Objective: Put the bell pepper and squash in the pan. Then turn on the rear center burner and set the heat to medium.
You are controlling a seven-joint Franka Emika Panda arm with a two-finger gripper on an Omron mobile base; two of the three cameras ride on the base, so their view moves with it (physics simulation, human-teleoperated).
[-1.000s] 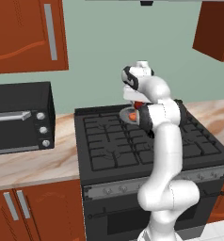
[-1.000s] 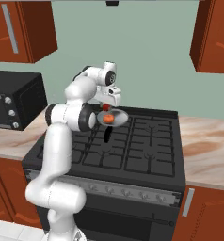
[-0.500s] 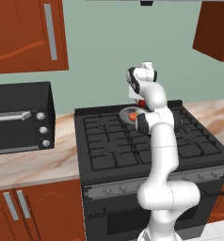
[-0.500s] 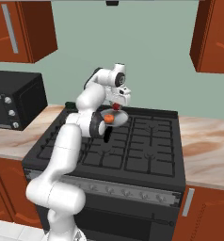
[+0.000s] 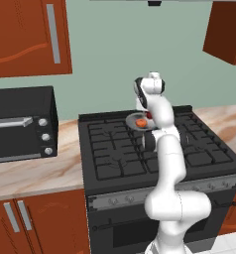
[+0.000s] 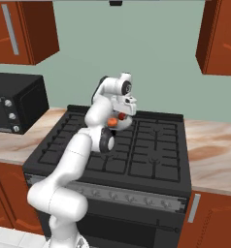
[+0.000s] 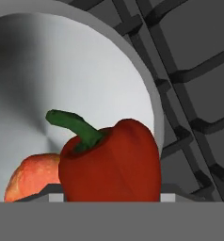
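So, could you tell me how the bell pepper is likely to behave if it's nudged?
The bell pepper looks glossy, so probably slippery. Its rounded body may roll, likely only as far as the squash beside it or the pan rim.

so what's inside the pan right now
The hand view shows the red bell pepper above the pan's grey floor, with the pale orange squash beside it. The pepper's underside and part of the squash are cut off, so whether the pepper rests there is unclear.

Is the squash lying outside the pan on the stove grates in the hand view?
No, the squash lies inside the pan, beside the bell pepper, on the pan's grey floor.
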